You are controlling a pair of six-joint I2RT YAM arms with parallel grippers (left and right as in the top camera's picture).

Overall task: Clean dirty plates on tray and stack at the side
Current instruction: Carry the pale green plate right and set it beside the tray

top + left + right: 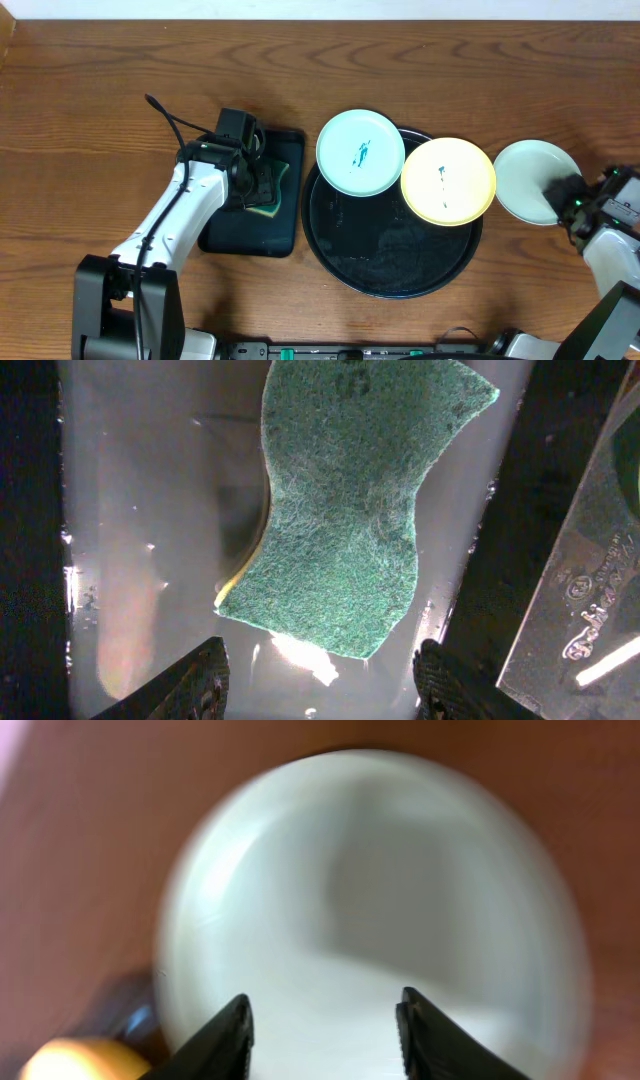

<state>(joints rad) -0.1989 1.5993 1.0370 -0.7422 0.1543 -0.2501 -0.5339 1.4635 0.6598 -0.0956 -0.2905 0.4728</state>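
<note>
Three plates are in view, and you have at most one finished. The pale plate [528,180] lies on the table [100,100] just right of the round black tray [390,275], off its rim, and shows no smudge from overhead. I judge it cleaned and set down as the base of the stack.

Two plates are outstanding. The smudged mint plate [360,152] overlaps the tray's upper left rim and carries a teal mark at its centre. The yellow plate [448,180] overlaps the upper right rim, touches or overlaps the mint one, and carries a similar mark. Neither has been stacked.

Your left gripper [322,680] hangs over the rectangular tray [240,235] with its jaws apart and nothing between them. The green sponge [350,510] lies flat on that tray's wet floor, just ahead of the fingertips and not yet picked up.

Your right gripper [322,1035] sits above the pale plate's near edge, jaws spread. The wrist picture is blurred, but nothing appears to be held.

By my assessment you are roughly a third of the way through. The sponge has to be picked up first, then the two marked plates wiped and stacked.
</note>
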